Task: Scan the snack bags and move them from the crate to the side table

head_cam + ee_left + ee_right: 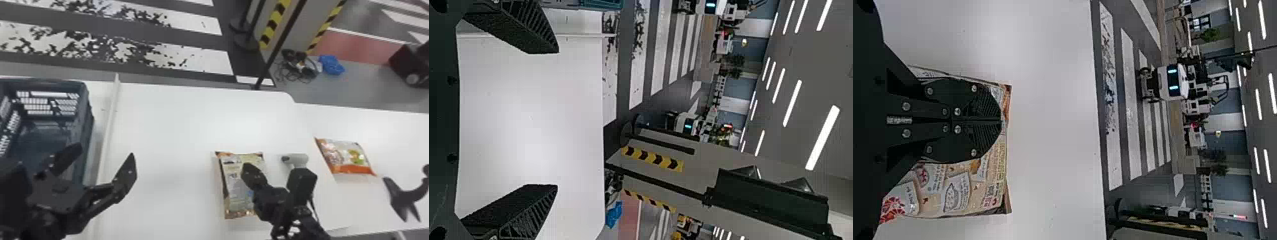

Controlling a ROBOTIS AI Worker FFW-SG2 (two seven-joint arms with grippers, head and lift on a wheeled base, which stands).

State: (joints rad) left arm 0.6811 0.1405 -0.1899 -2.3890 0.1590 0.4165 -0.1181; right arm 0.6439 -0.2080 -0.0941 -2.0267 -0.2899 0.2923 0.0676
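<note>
Snack bag (234, 188) is laid flat beneath the right tool (1001, 120), fingers together, presumably so it can be scanned with the scanner (300, 158) near that tool, while the left tool (103, 151) is held wide near the crate (48, 81), likely clear of the work.
</note>
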